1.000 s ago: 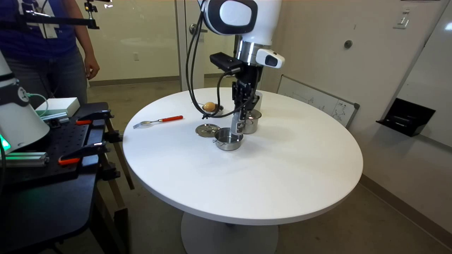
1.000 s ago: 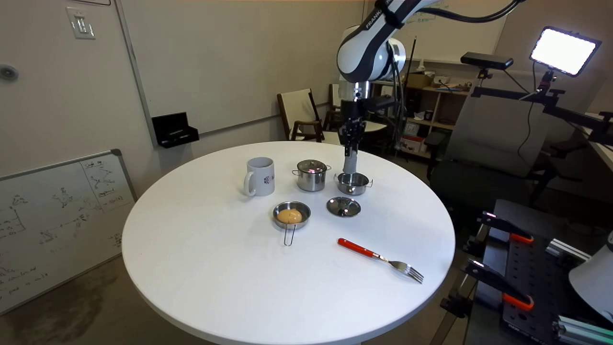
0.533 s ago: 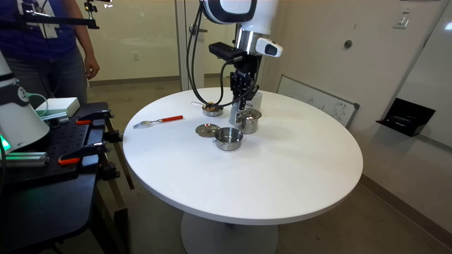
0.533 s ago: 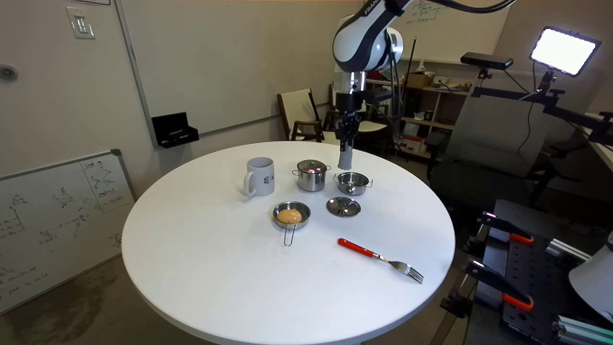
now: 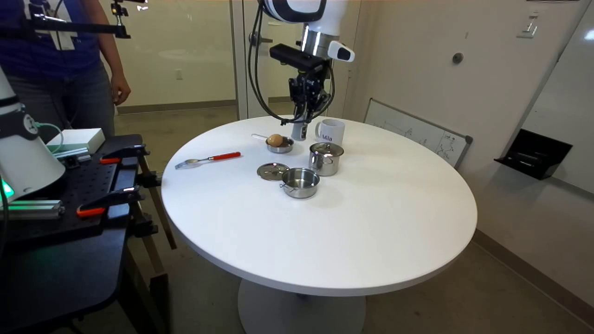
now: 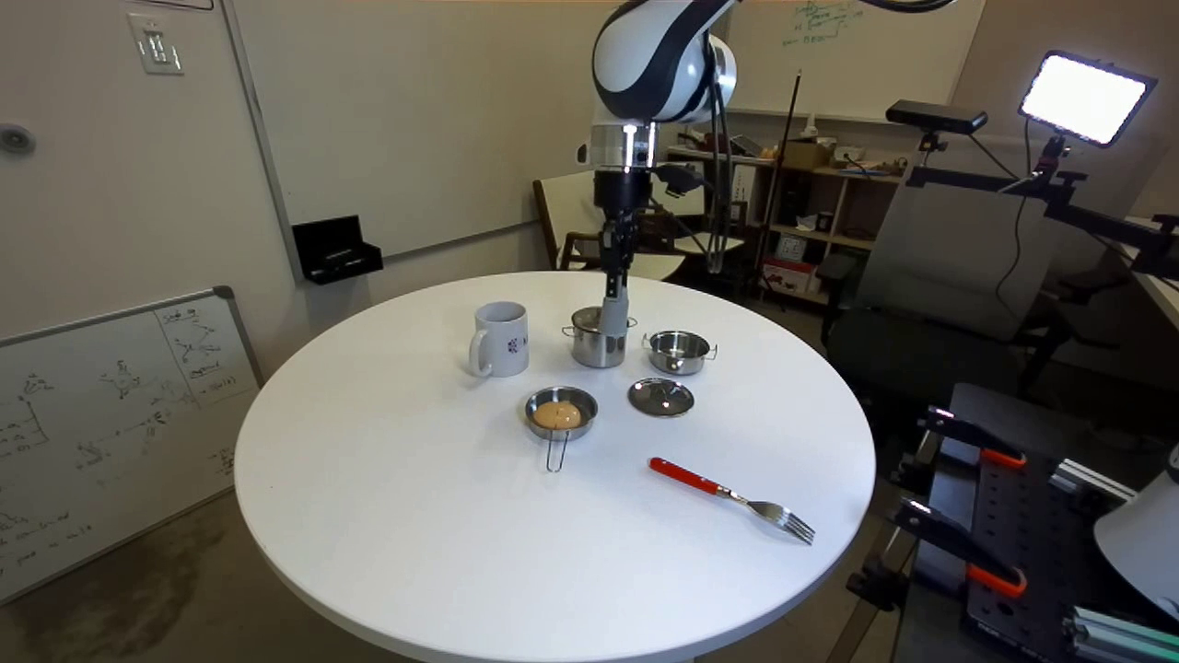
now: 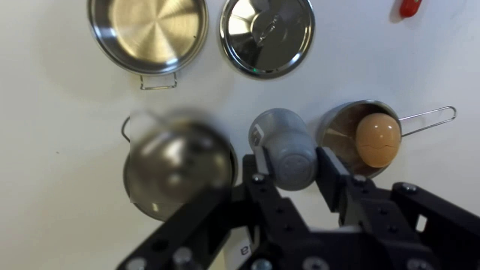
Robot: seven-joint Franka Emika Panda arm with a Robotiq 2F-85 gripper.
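Observation:
My gripper [image 7: 292, 159] is shut on a grey shaker-like bottle [image 7: 279, 125], its rounded, dotted end up between the fingers. The bottle hangs above the table in both exterior views. In an exterior view the bottle [image 5: 300, 131] is between the small pan [image 5: 280, 148] and the white mug [image 5: 332, 131]. It overlaps the lidded pot [image 6: 589, 352] in an exterior view. A brown egg [image 7: 378, 139] with a jagged line sits in the pan, to the right of the fingers in the wrist view. The shallow open pot [image 7: 153, 33] stands farther off, beside a loose lid [image 7: 267, 37].
A fork [image 6: 723, 494] with a red handle lies on the round white table [image 6: 442, 552]. A black bench [image 5: 65, 260] with clamps stands beside the table. A person [image 5: 60, 69] is behind that bench. A small whiteboard [image 5: 417, 134] leans on the wall.
The gripper has risen from beside the open pot with the bottle still held. It has moved across past the lidded pot towards the mug and pan. The tabletop things have stayed put.

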